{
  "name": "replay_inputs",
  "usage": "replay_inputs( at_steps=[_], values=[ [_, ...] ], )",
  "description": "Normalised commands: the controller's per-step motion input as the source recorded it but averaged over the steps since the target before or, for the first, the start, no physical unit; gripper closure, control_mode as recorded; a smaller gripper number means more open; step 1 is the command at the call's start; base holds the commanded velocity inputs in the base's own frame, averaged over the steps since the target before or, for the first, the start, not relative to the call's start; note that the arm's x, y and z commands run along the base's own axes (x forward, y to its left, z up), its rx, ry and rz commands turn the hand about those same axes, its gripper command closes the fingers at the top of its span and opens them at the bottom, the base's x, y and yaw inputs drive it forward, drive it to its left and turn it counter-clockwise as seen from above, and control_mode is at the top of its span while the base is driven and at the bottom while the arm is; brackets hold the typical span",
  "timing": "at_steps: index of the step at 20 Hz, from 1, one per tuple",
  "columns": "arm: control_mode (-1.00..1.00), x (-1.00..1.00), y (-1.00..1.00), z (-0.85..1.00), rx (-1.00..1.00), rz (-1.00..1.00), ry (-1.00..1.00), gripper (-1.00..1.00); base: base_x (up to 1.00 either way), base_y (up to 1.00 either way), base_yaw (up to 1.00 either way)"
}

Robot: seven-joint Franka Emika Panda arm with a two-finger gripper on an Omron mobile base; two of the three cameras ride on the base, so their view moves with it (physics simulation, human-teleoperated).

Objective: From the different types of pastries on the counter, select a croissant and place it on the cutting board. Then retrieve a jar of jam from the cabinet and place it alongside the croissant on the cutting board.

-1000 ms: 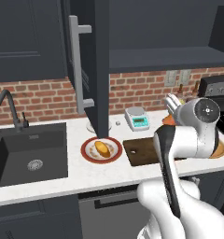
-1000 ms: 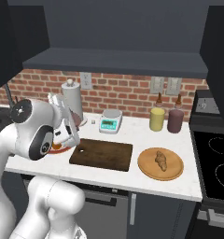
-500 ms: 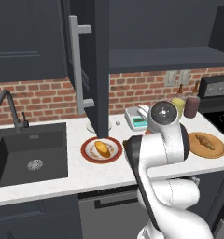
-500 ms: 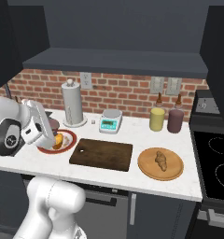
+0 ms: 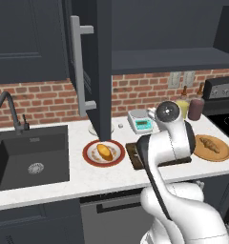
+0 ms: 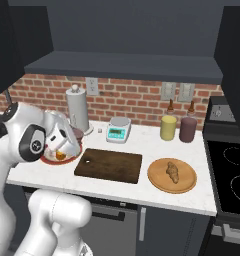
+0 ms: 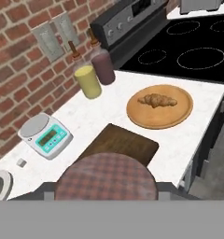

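The gripper (image 6: 61,150) appears pinched on the jar of jam (image 7: 106,176), though the checked reddish lid hides the fingers in the hand view. It hangs just off the left end of the cutting board (image 6: 109,166), probably for setting the jar down. The croissant (image 6: 172,171) lies on the round plate (image 6: 157,181) just right of the board, so that step looks undone.

Matt dark wood cutting board (image 6: 108,165), pale wood plate (image 6: 172,175), marbled stone counter (image 6: 142,141), rough brick wall (image 6: 127,95).
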Motion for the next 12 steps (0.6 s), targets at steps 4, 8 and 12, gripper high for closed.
replay_inputs(
  at_steps=[4, 8, 12],
  values=[
    [-1.0, -0.04, 0.09, -0.12, 0.04, 0.0, 0.0, 1.0, 0.0, 0.0, 0.0],
    [-1.0, -0.08, 0.09, -1.0, -0.22, -0.01, 0.26, 1.0, 0.0, 0.0, 0.0],
    [-1.0, -0.03, 0.04, -0.73, -0.18, -0.01, 0.15, 1.0, 0.0, 0.0, 0.0]
  ],
)
